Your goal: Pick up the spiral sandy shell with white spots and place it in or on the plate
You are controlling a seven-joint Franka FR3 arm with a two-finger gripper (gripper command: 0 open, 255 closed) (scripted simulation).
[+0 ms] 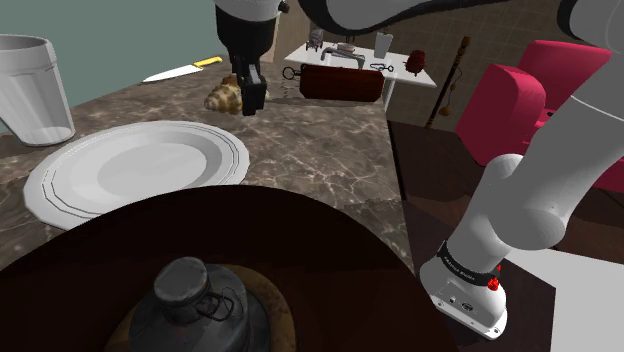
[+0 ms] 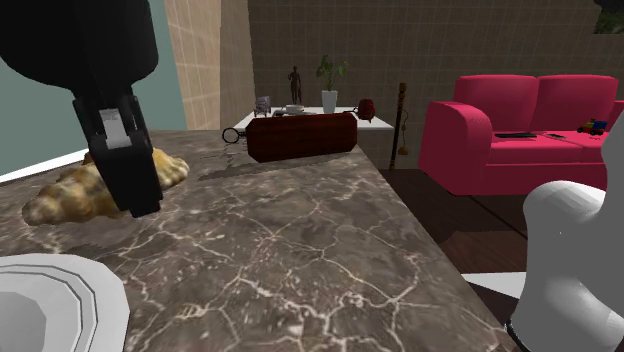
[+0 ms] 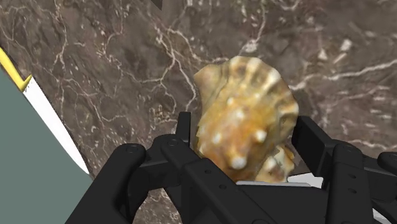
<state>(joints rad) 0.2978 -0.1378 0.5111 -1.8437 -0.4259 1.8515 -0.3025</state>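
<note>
The sandy spiral shell (image 1: 224, 97) (image 2: 70, 193) with white spots lies on the brown marble counter, beyond the white plate (image 1: 60, 185) (image 2: 45, 290). My black gripper (image 1: 249, 96) (image 2: 132, 185) comes straight down on it. Seen from the wrist, the shell (image 3: 245, 108) sits between the two fingers (image 3: 312, 137), which are still open around it; the gripper (image 3: 245, 130) is not yet shut on it. The shell still seems to rest on the counter. The plate has nothing on it.
A yellow-handled knife (image 1: 180, 71) (image 3: 48, 118) lies at the counter's far edge. A white cup (image 1: 30, 90) stands beside the plate. A dark round lidded object (image 1: 190, 290) looms in front. A dark red roll (image 1: 342, 82) (image 2: 303, 135) lies at the far end of the counter, and a red sofa (image 2: 520, 130) is beyond it.
</note>
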